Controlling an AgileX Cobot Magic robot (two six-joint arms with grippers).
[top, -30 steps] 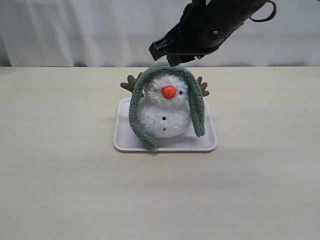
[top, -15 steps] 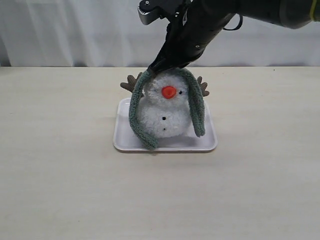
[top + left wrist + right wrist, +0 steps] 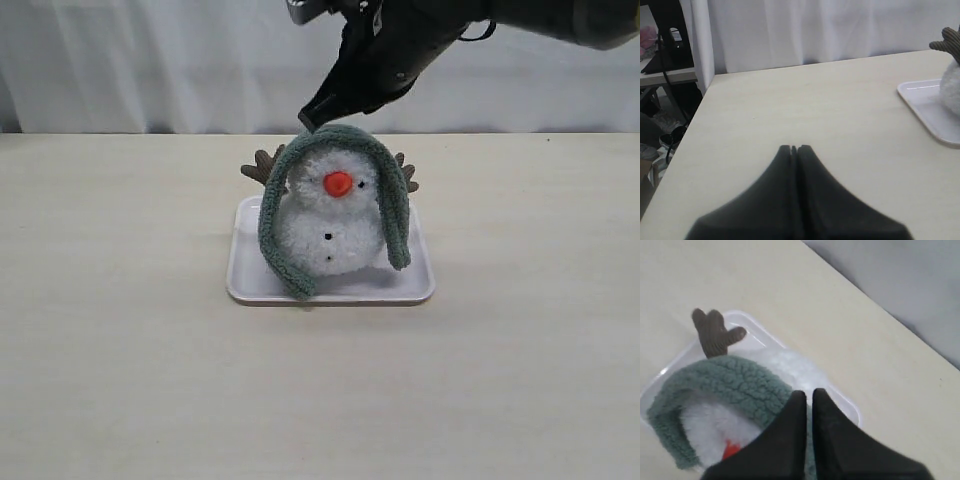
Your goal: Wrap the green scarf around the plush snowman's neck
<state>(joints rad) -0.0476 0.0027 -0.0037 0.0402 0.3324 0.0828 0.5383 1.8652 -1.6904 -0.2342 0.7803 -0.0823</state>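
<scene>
Black left end effector (image 3: 794, 148), pinched closed and empty, sits apart from the tray (image 3: 244, 282). Green scarf (image 3: 269, 215) arches over the plush snowman (image 3: 330, 242)'s head, not its neck (image 3: 325, 208); the closed right end effector (image 3: 309, 121) above could snag it off.

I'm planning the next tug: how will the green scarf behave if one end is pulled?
Probably floppy: the green scarf bends over the plush snowman's head, both ends hanging limp to the tray. Likely light; the head looks unsquashed. Its fuzzy knit may cling to the fluff, not slide.
</scene>
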